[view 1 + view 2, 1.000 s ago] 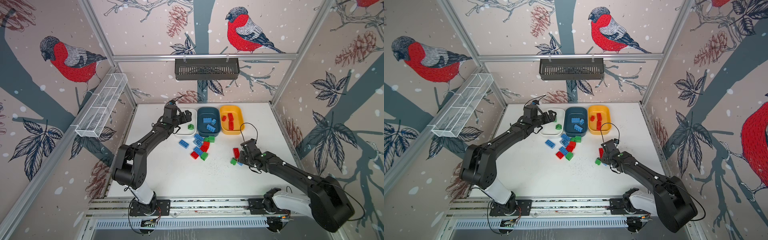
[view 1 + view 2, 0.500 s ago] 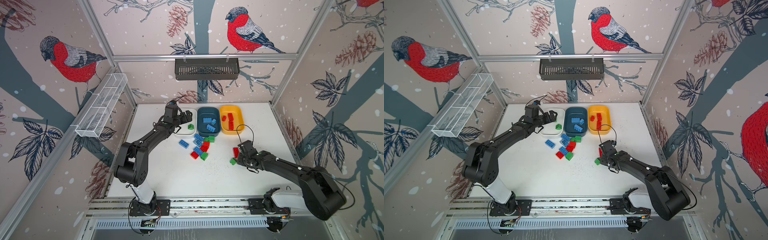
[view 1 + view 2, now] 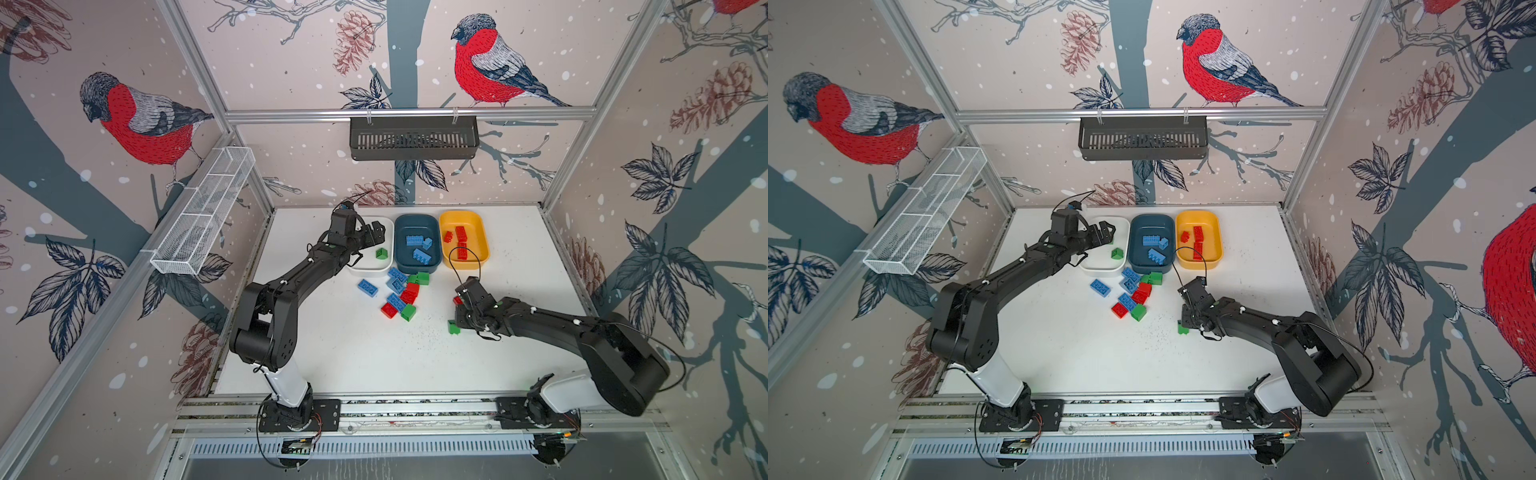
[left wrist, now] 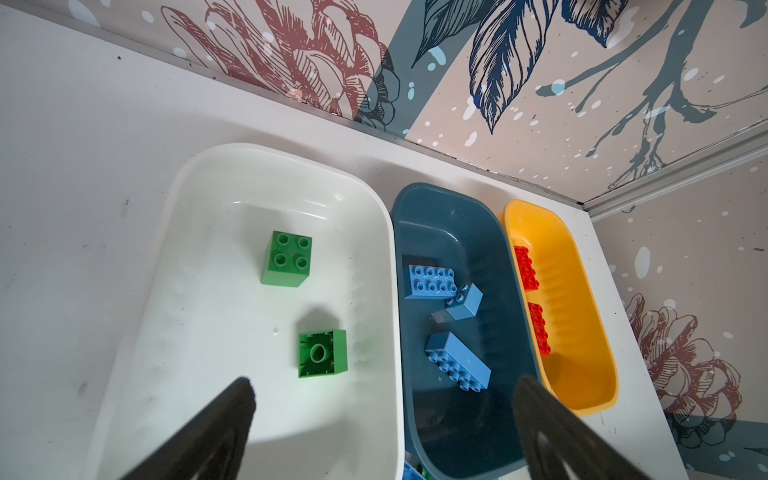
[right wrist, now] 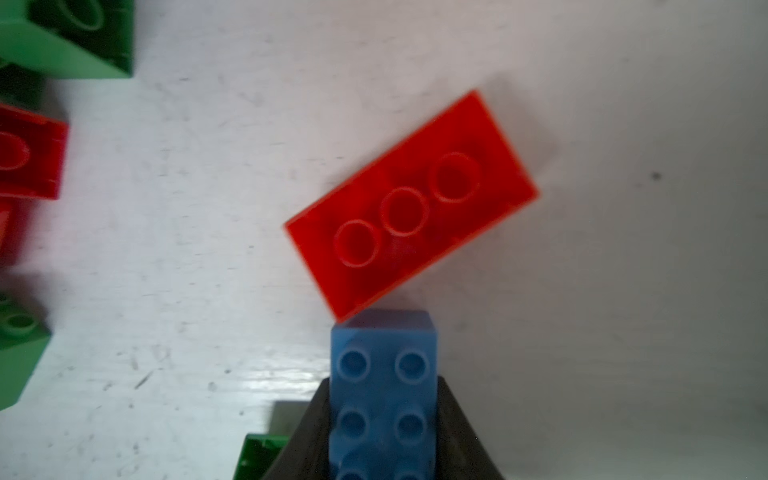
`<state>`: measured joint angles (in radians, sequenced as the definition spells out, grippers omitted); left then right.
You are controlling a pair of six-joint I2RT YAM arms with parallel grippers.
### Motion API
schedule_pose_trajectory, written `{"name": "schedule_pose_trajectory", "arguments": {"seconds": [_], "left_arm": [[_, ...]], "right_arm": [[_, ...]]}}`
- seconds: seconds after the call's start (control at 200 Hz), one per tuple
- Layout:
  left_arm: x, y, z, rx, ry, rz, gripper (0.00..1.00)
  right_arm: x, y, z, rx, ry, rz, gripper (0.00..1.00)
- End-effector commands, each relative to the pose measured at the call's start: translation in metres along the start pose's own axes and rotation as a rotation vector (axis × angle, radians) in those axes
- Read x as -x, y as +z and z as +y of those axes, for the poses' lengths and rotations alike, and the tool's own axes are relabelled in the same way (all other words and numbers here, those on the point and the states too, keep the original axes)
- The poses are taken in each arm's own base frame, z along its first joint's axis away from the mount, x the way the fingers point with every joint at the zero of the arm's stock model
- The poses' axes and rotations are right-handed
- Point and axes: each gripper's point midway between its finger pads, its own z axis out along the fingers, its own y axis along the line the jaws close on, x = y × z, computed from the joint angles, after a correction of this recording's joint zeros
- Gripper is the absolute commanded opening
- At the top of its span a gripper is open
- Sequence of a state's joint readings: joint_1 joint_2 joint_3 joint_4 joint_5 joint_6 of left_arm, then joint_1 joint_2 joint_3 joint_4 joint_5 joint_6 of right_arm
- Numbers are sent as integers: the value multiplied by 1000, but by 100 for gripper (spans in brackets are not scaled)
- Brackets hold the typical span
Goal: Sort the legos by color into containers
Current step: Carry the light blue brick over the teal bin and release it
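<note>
Blue oblong lego [image 5: 384, 399] clamped between the right gripper [image 5: 384, 380] jaws, studded face showing, low over the table [image 3: 353, 353], with an upside-down red oblong brick [image 5: 411, 205] just off its free end and a green brick [image 3: 454, 327] just beside the gripper. Left gripper [image 4: 384, 399] spread wide with nothing in it, hovering over the white tub [image 4: 232, 178], which holds two green bricks [image 4: 286, 257]. The teal tub [image 4: 440, 216] next to it has three blue bricks [image 4: 430, 282], the yellow tub [image 4: 582, 311] has red bricks [image 4: 525, 268], and a loose mixed pile [image 3: 401, 295] sits on the table in front of the white and teal tubs.
</note>
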<state>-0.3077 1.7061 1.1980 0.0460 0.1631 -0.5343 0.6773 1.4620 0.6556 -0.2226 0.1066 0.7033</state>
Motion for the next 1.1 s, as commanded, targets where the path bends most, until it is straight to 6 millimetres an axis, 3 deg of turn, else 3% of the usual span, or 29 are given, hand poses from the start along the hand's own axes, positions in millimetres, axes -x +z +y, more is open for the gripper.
{"name": "schedule_pose_trajectory", "arguments": {"seconds": [0.0, 0.25, 0.6, 0.875, 1.096], "left_arm": [[-1, -3, -2, -3, 8, 0, 97], [-5, -7, 6, 34, 10, 3, 97], [-9, -16, 16, 84, 6, -3, 97], [-21, -25, 28, 160, 20, 7, 97], [-41, -33, 23, 224, 61, 14, 97]], "right_arm": [[15, 0, 28, 72, -36, -39, 33], [57, -19, 93, 231, -153, -162, 31], [144, -42, 147, 345, -215, -381, 30], [206, -1, 149, 254, -123, -387, 33], [237, 9, 156, 191, -154, -405, 51]]}}
